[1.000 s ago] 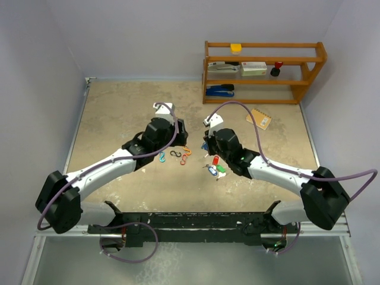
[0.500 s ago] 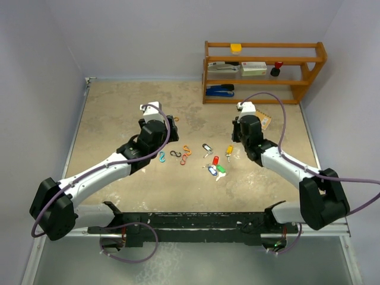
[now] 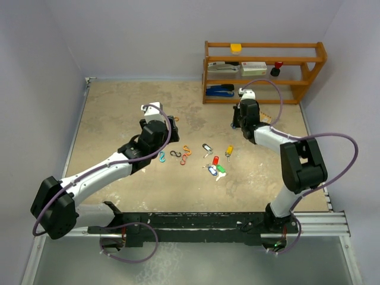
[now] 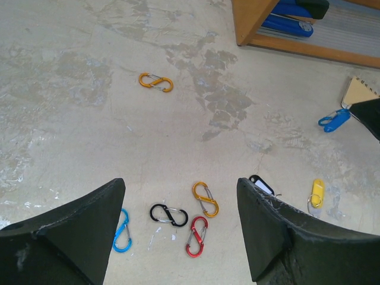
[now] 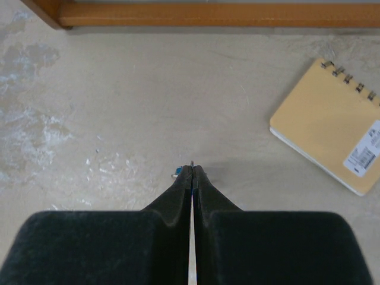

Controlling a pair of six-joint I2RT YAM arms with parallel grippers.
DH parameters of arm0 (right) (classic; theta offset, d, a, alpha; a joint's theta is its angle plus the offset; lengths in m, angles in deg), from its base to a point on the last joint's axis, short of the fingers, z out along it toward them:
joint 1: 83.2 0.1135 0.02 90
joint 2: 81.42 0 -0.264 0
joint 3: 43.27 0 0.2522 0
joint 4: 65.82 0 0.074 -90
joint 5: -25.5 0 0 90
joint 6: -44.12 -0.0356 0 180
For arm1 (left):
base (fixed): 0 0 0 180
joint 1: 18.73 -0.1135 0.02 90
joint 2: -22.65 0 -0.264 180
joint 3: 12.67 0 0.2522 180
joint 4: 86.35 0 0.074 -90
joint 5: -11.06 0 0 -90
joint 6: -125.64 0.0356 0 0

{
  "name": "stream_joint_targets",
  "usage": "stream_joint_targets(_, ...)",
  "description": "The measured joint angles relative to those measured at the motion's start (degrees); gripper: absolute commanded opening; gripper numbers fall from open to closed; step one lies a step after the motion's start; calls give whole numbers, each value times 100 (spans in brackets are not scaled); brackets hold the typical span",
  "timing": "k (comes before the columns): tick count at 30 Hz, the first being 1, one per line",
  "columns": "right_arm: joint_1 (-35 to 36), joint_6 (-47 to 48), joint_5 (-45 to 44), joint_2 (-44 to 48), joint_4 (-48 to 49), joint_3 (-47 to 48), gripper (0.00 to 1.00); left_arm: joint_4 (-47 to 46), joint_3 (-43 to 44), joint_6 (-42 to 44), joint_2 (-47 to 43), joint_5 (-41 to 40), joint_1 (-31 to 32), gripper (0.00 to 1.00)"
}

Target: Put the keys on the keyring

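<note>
My right gripper [image 5: 192, 169] is shut on a blue-tagged key; a thin metal sliver pokes out past its fingertips and a bit of blue [image 5: 176, 173] shows beside them. The left wrist view shows that blue tag [image 4: 333, 120] at the right gripper's tip. The other keys lie mid-table: black-and-white [image 3: 206, 147], yellow [image 3: 229, 150], red [image 3: 215, 160], blue [image 3: 212, 170], green [image 3: 221, 168]. My left gripper [image 4: 181, 190] hovers open above the S-clips, nothing between its fingers. I cannot make out a keyring.
S-clips lie under the left gripper: blue [image 4: 122, 231], black [image 4: 168, 215], orange [image 4: 205, 199], red [image 4: 196, 236]; another orange clip [image 4: 156, 82] lies farther back. A spiral notebook [image 5: 332, 139] lies right of the right gripper. A wooden shelf [image 3: 264, 71] with a blue stapler [image 3: 219, 90] stands behind.
The right arm swung from the keys in the middle to the back right near the shelf and notebook, carrying the blue-tagged key. The left arm drew back slightly.
</note>
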Motion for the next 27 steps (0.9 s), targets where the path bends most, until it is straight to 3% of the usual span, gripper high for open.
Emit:
stream_joint_targets(2, -24, 0, 90, -262, 66, 229, 3, 0, 0, 0, 20, 4, 0, 73)
stream_joint_targets(5, -31, -9, 122, -415, 116, 363, 19, -4, 0, 0, 24, 4, 0, 73)
stream_joint_targets(12, -31, -22, 258, -457, 181, 422, 24, -39, 0, 0, 114, 9, 0, 73)
stream_joint_targets(18, -31, -96, 389, -245, 229, 249, 46, -63, 0, 0, 164, 42, 0, 73)
stream_joint_targets(27, 57, -369, 597, 621, -505, -125, 53, -188, 0, -13, 306, 118, 0, 73)
